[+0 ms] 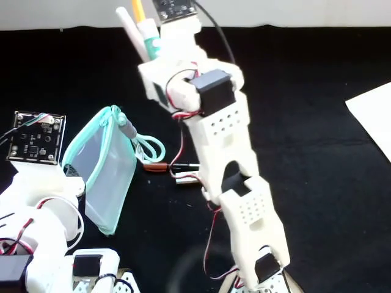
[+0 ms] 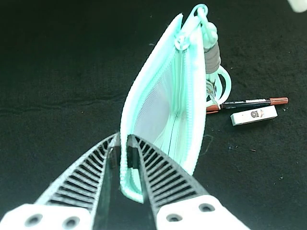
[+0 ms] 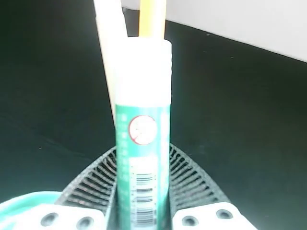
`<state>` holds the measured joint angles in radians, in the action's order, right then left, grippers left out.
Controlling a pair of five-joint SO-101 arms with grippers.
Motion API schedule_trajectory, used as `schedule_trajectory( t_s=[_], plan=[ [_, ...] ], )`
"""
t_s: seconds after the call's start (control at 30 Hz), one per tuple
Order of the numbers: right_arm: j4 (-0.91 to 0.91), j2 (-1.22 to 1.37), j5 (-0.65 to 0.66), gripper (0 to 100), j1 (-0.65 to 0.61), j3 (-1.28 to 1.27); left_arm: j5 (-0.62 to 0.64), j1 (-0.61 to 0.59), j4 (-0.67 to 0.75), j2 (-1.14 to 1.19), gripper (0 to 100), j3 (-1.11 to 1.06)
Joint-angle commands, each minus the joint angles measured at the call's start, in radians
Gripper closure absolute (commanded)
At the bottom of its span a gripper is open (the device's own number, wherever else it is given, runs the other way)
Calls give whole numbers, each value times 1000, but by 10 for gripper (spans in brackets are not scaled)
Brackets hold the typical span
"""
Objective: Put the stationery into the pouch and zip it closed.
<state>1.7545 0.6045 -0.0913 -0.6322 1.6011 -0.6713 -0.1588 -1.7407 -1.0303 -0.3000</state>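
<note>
Bright light glares off the white right arm (image 1: 226,131) and glue stick (image 3: 143,86), against a dark table (image 1: 317,201).

- The pouch (image 1: 101,168) is at the table's left, one end pinched in the left gripper (image 2: 122,140).
- A pen (image 2: 247,102) and an eraser (image 2: 253,115) lie side by side just right of the pouch.
- The right gripper (image 3: 142,155) clamps a glue stick (image 3: 142,96) above the far side, with a pencil (image 3: 152,17) behind it.
- Paper (image 1: 372,116) lies at the right edge.

Pouch (image 2: 158,110) mouth open, clear above. Pen (image 2: 249,102), eraser (image 2: 253,115) lie on bench (image 1: 317,183) just beside pouch's ring end; right arm (image 1: 223,134) stands near.
</note>
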Motion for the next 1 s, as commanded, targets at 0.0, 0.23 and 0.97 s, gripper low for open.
schedule_trajectory(
  t_s=[0.0, 0.23, 0.97],
  plan=[
    [12, -133, -14, 992, -36, 35, 12, -5, -14, 16, 994, -64],
    [10, -285, -58, 992, -62, 30, 12, -5, -12, 16, 994, -64],
    [5, -423, -175, 992, -369, 39, 12, -8, -12, 16, 994, -65]
  ],
)
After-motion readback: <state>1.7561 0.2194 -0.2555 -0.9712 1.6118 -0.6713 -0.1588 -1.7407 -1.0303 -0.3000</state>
